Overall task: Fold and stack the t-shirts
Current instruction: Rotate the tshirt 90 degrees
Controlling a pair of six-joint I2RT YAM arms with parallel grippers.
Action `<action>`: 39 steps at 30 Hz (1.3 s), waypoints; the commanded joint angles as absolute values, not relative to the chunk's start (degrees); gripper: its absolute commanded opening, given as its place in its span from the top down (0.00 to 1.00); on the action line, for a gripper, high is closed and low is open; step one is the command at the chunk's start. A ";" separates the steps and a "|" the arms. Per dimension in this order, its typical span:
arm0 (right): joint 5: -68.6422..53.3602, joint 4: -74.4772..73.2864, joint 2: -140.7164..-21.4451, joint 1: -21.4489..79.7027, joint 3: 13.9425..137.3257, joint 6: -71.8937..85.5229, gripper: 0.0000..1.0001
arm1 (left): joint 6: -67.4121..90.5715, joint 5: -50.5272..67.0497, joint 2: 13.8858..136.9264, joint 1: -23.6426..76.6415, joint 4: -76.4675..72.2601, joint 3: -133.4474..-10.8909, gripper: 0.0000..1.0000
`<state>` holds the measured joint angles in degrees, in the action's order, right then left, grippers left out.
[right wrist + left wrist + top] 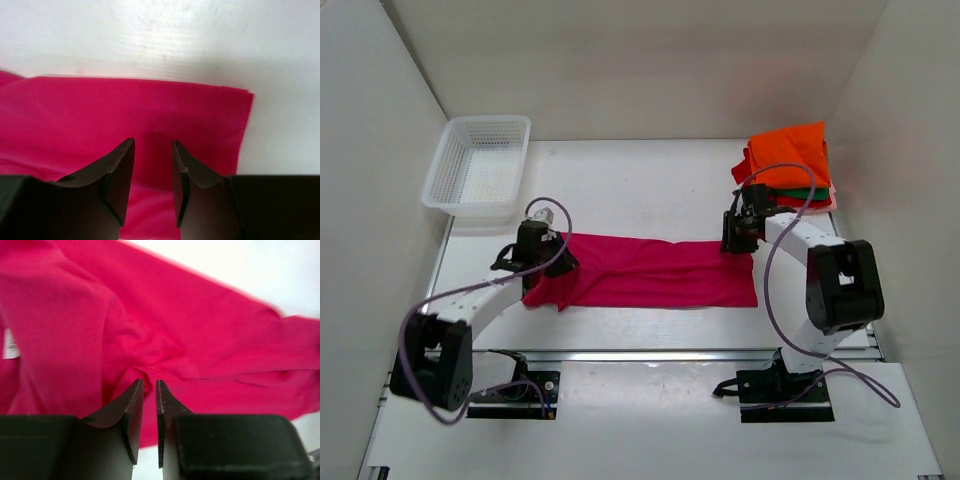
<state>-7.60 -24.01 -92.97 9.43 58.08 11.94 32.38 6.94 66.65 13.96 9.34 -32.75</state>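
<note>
We see the magenta shirt [650, 272] lying as a long folded strip across the table [640, 190], in front of both arms. The left gripper [149, 384] sits over its left end, above bunched folds and near a white tag [9, 344]. Its jaws stand a narrow slit apart and we see no cloth caught between them. The right gripper [152, 142] is over the strip's right end, near the flat far edge. Its jaws stand wider apart and hold nothing, with the cloth showing through the gap. The stack [788, 165] of other shirts, orange on top, lies at the far right, just beyond the right gripper. A basket [490, 120] sits at the far left, well apart from the shirt.
</note>
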 commanded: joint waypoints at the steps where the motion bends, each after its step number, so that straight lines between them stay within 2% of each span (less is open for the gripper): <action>1: -8.26 -25.40 -96.76 10.46 59.50 11.42 0.67 | 32.78 4.49 74.86 15.47 6.42 -34.62 0.73; 7: -5.71 -30.40 -92.56 15.20 52.14 17.47 0.67 | 32.70 5.98 91.04 14.85 5.18 -41.91 0.73; 13: -7.12 -27.95 -84.48 22.40 40.01 26.17 0.70 | 29.27 10.36 115.19 15.29 14.85 -72.02 0.75; 17: -9.49 -21.65 -80.08 30.29 32.02 36.17 0.71 | 28.92 12.48 126.28 15.99 20.54 -89.79 0.73; 20: -8.18 -13.22 -76.47 38.02 28.49 45.84 0.72 | 25.33 14.49 140.15 16.87 33.89 -121.68 0.74; 21: -7.74 -9.88 -75.86 41.19 27.95 48.84 0.73 | 24.70 15.11 147.58 17.40 40.45 -128.78 0.72; 23: -7.03 -6.17 -77.68 45.15 28.38 51.23 0.74 | 26.88 19.04 162.70 17.67 48.06 -157.01 0.72; 24: -6.94 -5.11 -79.09 47.61 29.52 52.02 0.74 | 29.16 22.12 165.73 17.40 49.12 -162.19 0.72; 25: -7.47 -3.44 -80.15 49.81 31.18 51.16 0.72 | 29.79 23.02 164.63 17.32 45.48 -158.68 0.72; 27: -9.13 -4.82 -85.84 51.67 34.78 49.40 0.69 | 28.75 22.16 159.01 17.66 38.10 -141.50 0.72; 29: -10.45 -6.32 -90.15 53.96 38.05 47.29 0.69 | 28.48 21.53 154.79 17.93 33.41 -135.73 0.72; 31: -10.98 -7.38 -92.80 57.03 40.85 46.24 0.70 | 28.39 21.88 156.52 18.63 35.05 -140.16 0.72; 34: -10.47 -7.82 -93.51 59.14 42.62 45.18 0.69 | 31.44 23.10 162.58 17.41 35.86 -154.75 0.72; 39: -7.55 -12.40 -90.54 58.45 44.92 42.38 0.66 | 34.80 26.53 155.15 15.21 23.06 -145.23 0.71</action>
